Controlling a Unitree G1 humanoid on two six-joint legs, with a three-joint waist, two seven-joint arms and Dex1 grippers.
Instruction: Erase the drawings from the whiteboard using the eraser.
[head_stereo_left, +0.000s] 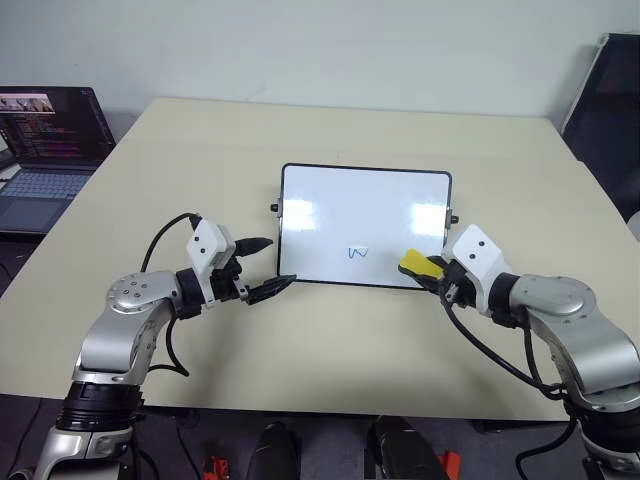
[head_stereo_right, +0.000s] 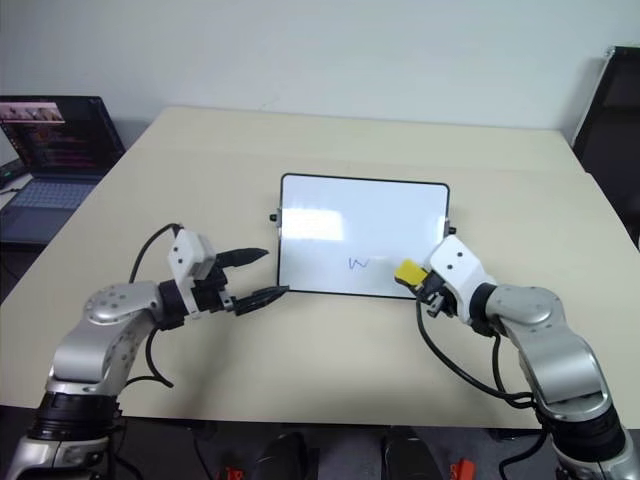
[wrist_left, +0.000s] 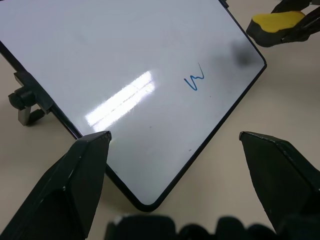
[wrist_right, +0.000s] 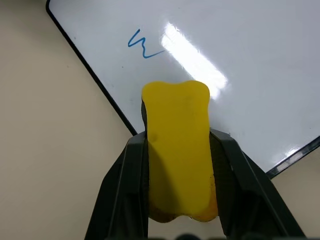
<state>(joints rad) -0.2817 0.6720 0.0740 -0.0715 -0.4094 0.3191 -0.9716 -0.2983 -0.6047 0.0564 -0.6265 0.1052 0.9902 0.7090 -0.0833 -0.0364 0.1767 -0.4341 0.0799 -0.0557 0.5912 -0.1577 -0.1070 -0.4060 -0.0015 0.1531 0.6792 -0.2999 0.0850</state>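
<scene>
Right gripper (wrist_right: 177, 150): clamped on yellow eraser (wrist_right: 177, 150) over whiteboard (head_stereo_left: 365, 215) near right corner; blue W drawing (head_stereo_left: 358, 253) remains. Left gripper (head_stereo_left: 268, 265): fingers spread, empty.

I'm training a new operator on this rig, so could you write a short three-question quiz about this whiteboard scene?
1. True or false: the right gripper is shut on the eraser.
2. Which mark is left on the whiteboard?
A. a red circle
B. a blue W-like scribble
C. a black arrow
3. Fill in: the left gripper, fingers apart, sits by the board's near ____ corner, as the robot sees it.

Key:
1. True; the yellow block sits between the fingers.
2. B.
3. Left.
</scene>
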